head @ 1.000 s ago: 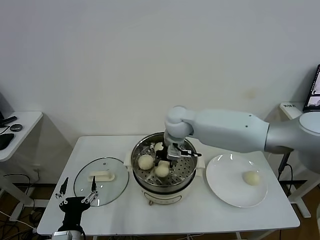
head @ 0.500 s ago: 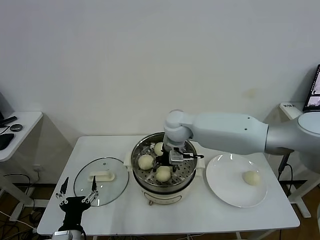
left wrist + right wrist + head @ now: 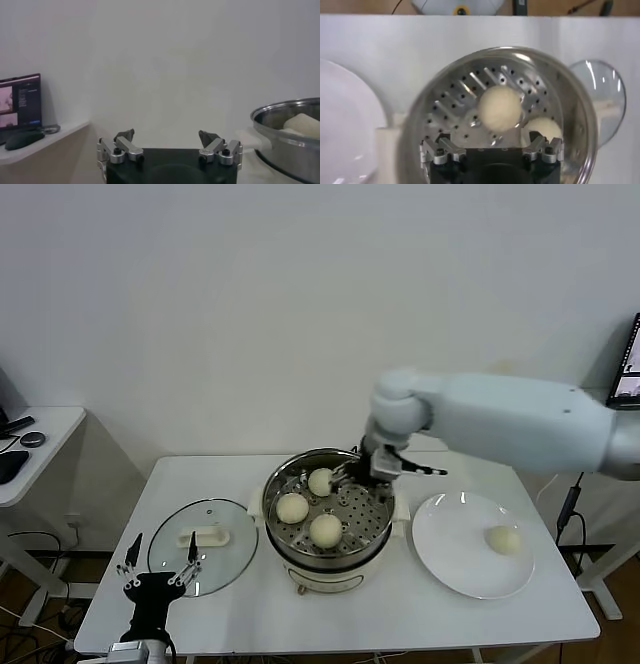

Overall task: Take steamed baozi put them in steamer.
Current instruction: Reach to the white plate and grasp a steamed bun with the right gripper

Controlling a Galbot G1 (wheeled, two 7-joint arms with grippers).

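Observation:
The steel steamer (image 3: 283, 480) stands mid-table on its cream base. Three baozi lie on its perforated tray: one at the far side (image 3: 320, 481), one at the left (image 3: 292, 507), one at the near side (image 3: 325, 529). A fourth baozi (image 3: 502, 539) lies on the white plate (image 3: 450, 559) to the right. My right gripper (image 3: 372, 468) is open and empty, raised above the steamer's far-right rim. The right wrist view shows it (image 3: 490, 145) over the tray (image 3: 470, 95), with two baozi (image 3: 500, 107) (image 3: 543, 129) below. My left gripper (image 3: 158, 569) is open and empty at the table's front left.
A round glass lid (image 3: 230, 554) with a white handle lies left of the steamer, just beyond my left gripper. The white table (image 3: 230, 479) ends close in front of the steamer. A side desk (image 3: 40, 434) stands to the far left.
My right gripper has risen out of the steamer and moved toward the right rim, empty. All three baozi inside now show fully. The left arm has barely moved.

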